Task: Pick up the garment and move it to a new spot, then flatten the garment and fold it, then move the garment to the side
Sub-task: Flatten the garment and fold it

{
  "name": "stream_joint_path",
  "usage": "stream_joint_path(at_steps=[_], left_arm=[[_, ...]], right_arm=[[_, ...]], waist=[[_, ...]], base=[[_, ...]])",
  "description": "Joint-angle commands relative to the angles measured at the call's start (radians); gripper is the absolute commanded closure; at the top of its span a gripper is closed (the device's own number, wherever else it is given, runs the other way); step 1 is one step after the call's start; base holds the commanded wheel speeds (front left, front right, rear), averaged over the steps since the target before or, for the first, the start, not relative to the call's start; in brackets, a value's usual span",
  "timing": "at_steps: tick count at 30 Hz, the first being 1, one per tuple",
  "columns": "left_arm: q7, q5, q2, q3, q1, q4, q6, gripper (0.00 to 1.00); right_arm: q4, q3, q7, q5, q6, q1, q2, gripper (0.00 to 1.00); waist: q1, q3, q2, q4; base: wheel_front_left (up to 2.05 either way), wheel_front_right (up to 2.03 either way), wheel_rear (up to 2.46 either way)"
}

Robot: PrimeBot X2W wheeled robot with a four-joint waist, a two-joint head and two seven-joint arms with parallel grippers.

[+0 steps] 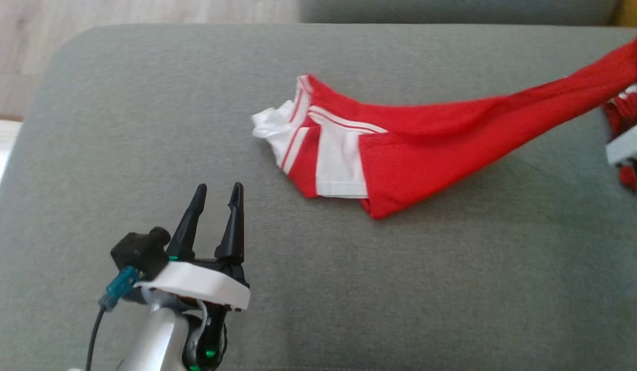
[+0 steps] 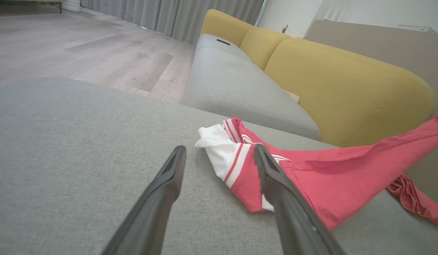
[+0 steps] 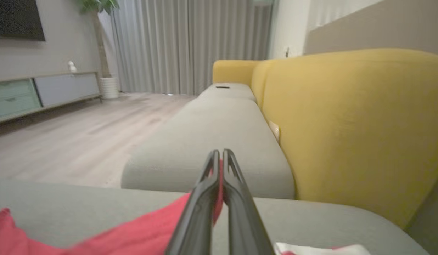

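The garment (image 1: 401,149) is red with white panels and thin stripes. It lies bunched a little past the middle of the grey cushion (image 1: 143,129), with its white striped end toward the cushion's centre. From there the red cloth narrows into a taut band that rises off the cushion toward its right edge. A separate folded red garment lies just below that lifted end.

The right gripper (image 3: 220,153) is above the cushion's right edge. Its two dark fingers are pressed together with a strip of red cloth pinched between them, so it is clamped on the garment. In the right wrist view a white piece of the folded garment rests on the cushion below the fingers.

The left gripper (image 1: 219,188) is over the near left part of the cushion, fingers spread apart and holding nothing. It is clear of the cloth, though in the left wrist view its fingertips frame the white striped end.

Beyond the cushion's far edge sits a second grey seat (image 2: 233,81) backed by yellow sofa cushions (image 2: 346,88). A pale wood floor (image 2: 80,46) lies off the cushion's left side.
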Motion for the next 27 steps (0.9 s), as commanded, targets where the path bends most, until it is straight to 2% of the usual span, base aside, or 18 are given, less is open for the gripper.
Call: stream_joint_path(at_steps=[1, 2, 3, 7, 11, 16, 22, 27], left_arm=[[-0.005, 0.009, 0.004, 0.039, -0.046, -0.024, -0.007, 0.0], [-0.005, 0.011, 0.004, 0.039, -0.049, -0.022, -0.009, 0.0], [-0.005, 0.011, 0.004, 0.037, -0.052, -0.021, -0.01, 0.0], [-0.005, 0.009, 0.004, 0.037, -0.054, -0.017, -0.009, 0.0], [-0.005, 0.012, 0.004, 0.039, -0.046, -0.011, -0.011, 0.0], [-0.005, 0.012, 0.004, 0.058, -0.032, -0.028, -0.009, 0.0], [-0.005, 0.013, 0.004, 0.085, -0.015, -0.074, -0.007, 0.0], [-0.005, 0.02, 0.004, 0.091, 0.006, -0.091, -0.012, 0.0]], right_arm=[[-0.004, -0.02, 0.005, -0.035, -0.001, -0.011, -0.021, 1.0], [0.011, -0.038, 0.006, -0.061, -0.001, -0.005, -0.019, 0.69], [0.028, -0.063, 0.012, -0.076, -0.001, -0.001, -0.01, 0.0], [0.054, -0.135, 0.021, -0.166, -0.001, 0.002, 0.034, 0.0], [0.0, -0.175, 0.009, -0.215, -0.001, 0.022, 0.103, 0.0], [-0.179, -0.141, -0.001, -0.201, -0.001, 0.112, 0.192, 0.0], [-0.42, -0.061, -0.004, -0.186, -0.001, 0.281, 0.251, 0.0], [-0.516, -0.056, -0.005, -0.192, -0.001, 0.427, 0.314, 0.0]], waist=[[0.0, 0.013, 0.0, -0.028], [0.0, 0.013, 0.0, -0.035], [0.0, 0.013, 0.0, -0.039], [0.0, 0.005, 0.0, -0.057], [0.0, -0.02, 0.0, -0.066], [0.0, -0.055, 0.0, -0.068], [0.0, -0.076, 0.0, -0.067], [0.0, -0.089, 0.0, -0.063]], base=[[0.0, 0.0, 0.0], [0.0, 0.0, 0.0], [0.0, 0.0, 0.0], [0.0, 0.0, 0.0], [0.0, 0.0, 0.0], [0.0, 0.0, 0.0], [0.0, 0.0, 0.0], [0.0, 0.0, 0.0]])
